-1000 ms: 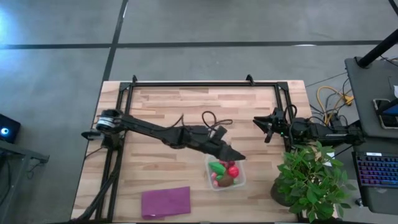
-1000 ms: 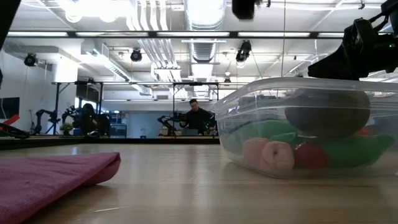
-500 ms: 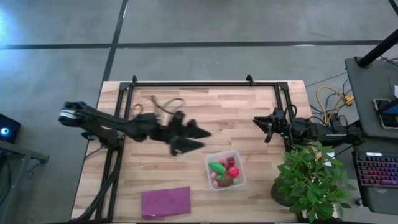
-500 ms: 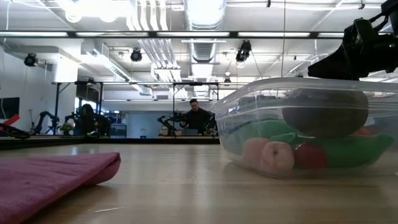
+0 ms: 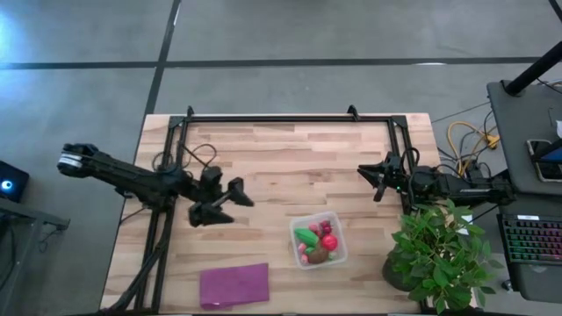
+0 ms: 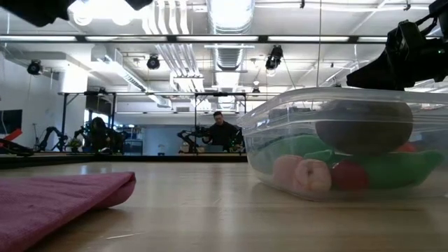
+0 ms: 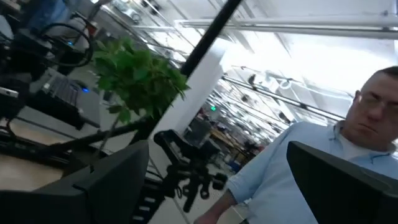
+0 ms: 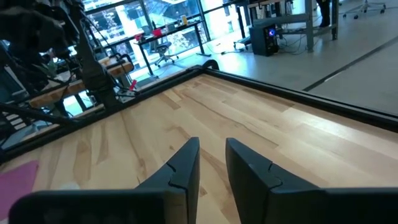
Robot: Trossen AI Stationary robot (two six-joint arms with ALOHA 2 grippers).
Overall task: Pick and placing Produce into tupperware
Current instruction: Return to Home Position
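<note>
A clear, shallow square plastic container with rounded corners (image 5: 343, 255) sits on the pale wooden worktop (image 5: 281, 154), right of centre and toward its near edge. All the toy produce in view lies inside. From above, a green oblong piece (image 5: 307, 236) lies beside a small red ball (image 5: 329, 242), with the brown kiwi-like ball (image 5: 318, 256) nearer the front wall and a pale pink piece (image 5: 303, 250) at its side. At table height, the kiwi rests on top of the green pieces.

The left hand (image 5: 230, 207) hangs over the worktop's left half, well apart from the container, fingers spread wide and holding nothing. The right hand (image 5: 373, 182) waits at the worktop's right edge, its fingers narrow with a slim gap and empty. A flat purple rectangular sheet (image 5: 234, 283) lies near the front edge, left of the container. A leafy green potted plant (image 5: 439, 254) stands at the right corner. The left wrist camera catches a person in a light blue shirt (image 7: 292, 168).
</note>
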